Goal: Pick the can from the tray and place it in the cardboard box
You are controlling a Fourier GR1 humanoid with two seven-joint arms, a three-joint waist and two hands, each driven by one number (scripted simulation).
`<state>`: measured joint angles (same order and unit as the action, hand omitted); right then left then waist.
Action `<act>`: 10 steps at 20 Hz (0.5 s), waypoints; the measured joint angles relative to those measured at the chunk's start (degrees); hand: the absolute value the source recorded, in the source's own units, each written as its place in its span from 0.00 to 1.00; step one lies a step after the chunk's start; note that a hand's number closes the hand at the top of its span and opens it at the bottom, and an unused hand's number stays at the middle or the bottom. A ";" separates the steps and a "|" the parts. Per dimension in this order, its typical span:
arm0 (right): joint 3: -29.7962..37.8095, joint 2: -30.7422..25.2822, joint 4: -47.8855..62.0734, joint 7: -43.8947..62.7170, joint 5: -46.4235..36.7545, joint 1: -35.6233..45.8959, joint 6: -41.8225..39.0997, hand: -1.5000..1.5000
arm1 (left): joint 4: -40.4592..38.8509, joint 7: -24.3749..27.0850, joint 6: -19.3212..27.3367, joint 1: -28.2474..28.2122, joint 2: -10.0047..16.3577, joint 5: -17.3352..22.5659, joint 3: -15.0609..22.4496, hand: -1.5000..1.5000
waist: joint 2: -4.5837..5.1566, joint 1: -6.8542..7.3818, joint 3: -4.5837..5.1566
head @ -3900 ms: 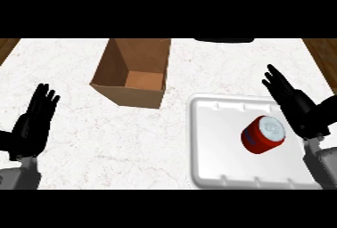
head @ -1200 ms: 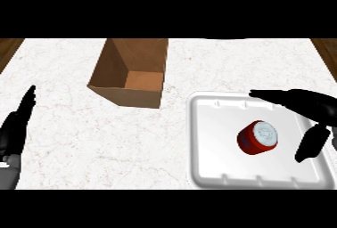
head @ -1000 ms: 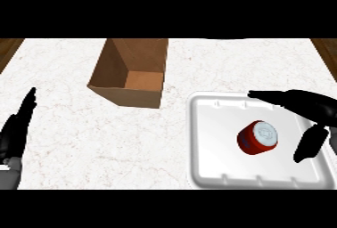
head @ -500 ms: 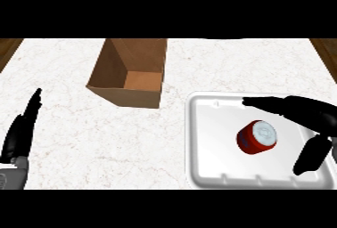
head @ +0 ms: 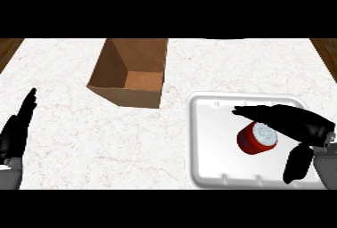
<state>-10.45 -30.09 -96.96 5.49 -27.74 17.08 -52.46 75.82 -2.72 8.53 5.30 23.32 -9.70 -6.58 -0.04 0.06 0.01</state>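
Now | right hand point(head: 299, 125) spread wide, fingers overlapping can point(head: 250, 142) rim in tray point(head: 211, 158) | left hand point(head: 14, 136) flat, edge-on

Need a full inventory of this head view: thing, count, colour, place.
counter: one, white marble, fills the view
box: one, brown cardboard, open top, upper centre-left of the counter
tray: one, white, right side of the counter
can: one, red with a silver top, on the tray, upright
left hand: one, black, open, at the left edge, fingers up
right hand: one, black, open, over the tray, fingers above the can and thumb to its lower right
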 measured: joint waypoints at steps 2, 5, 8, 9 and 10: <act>-0.42 0.44 1.67 -0.91 -1.99 0.14 0.22 0.00 | 0.23 0.43 -0.60 -0.72 0.03 -0.11 -0.65 0.50 | 0.02 0.10 0.00; -1.22 2.28 3.54 -1.48 -5.49 0.55 2.52 1.00 | 2.03 -1.00 -1.46 -0.85 -0.03 -0.40 -1.13 0.50 | 0.03 0.17 -0.01; -2.60 3.19 3.83 -4.38 -9.84 0.06 9.32 1.00 | 0.93 -0.30 -1.43 -0.13 -0.56 -0.77 -1.14 0.50 | 0.05 0.13 0.00; -2.51 3.35 4.68 -5.31 -11.04 0.50 11.16 1.00 | 0.59 -0.12 -1.47 -0.11 -0.72 -0.91 -1.15 0.50 | 0.06 0.16 -0.01; -2.79 3.59 5.30 -6.23 -12.43 0.55 12.90 1.00 | 1.10 -0.64 -1.50 -0.15 -0.93 -1.06 -1.10 0.50 | 0.03 0.19 0.03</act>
<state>-13.25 -26.50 -91.66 -0.74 -40.17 17.63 -39.56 76.93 -3.36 7.04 5.16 22.39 -10.75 -7.69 -0.01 0.24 0.03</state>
